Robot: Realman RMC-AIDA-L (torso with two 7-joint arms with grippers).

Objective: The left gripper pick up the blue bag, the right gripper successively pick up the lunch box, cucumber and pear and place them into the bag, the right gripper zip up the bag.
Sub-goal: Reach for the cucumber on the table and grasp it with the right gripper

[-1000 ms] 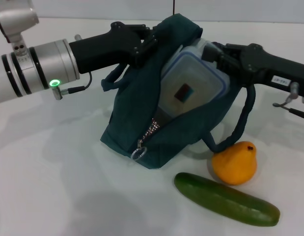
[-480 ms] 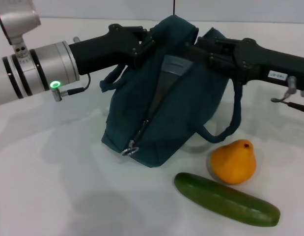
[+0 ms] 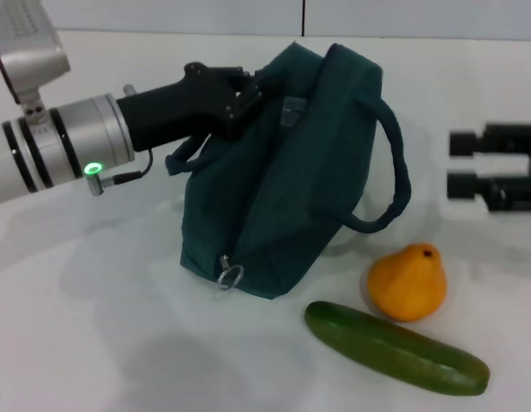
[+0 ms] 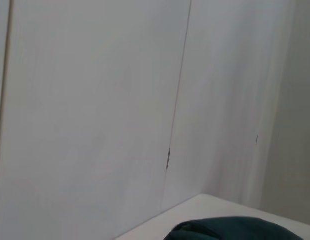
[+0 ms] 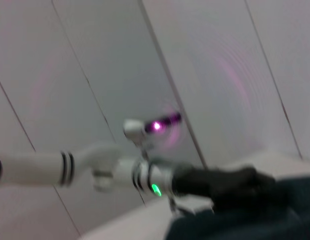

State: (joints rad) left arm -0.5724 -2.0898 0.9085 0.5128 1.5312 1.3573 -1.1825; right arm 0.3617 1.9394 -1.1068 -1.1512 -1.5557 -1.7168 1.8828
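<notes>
- While the dark teal-blue soft fabric bag (image 3: 286, 172) stands at the centre of the head view, the black angular left gripper (image 3: 248, 90), reaching in from the upper left on its silver-white cylindrical arm (image 3: 51, 146), is clamped on the bag's upper left edge.
- A green light (image 3: 93, 169) glows on that arm's wrist ring.
- One padded loop handle (image 3: 389, 172) arcs out from the bag's right side; the other (image 3: 186, 156) hangs at its left, under the gripper.
- The zipper's metal ring pull (image 3: 231, 275) hangs low on the bag's front, near the white table (image 3: 93, 326).
- At the right edge of the head view, the black right gripper (image 3: 461, 165) hovers well apart from the bag, its two fingers spread and holding nothing.
- The orange-yellow pear (image 3: 407, 281) sits at lower right, just right of the bag's base.
- The long glossy dark green cucumber (image 3: 394, 347) lies in front of the pear, slanting toward the lower right corner.
- The clear lunch box can just be seen through the bag's opening.
- The left wrist view shows only pale wall panels (image 4: 94, 100), part of the white table and a strip of bag fabric at its lower edge.
</notes>
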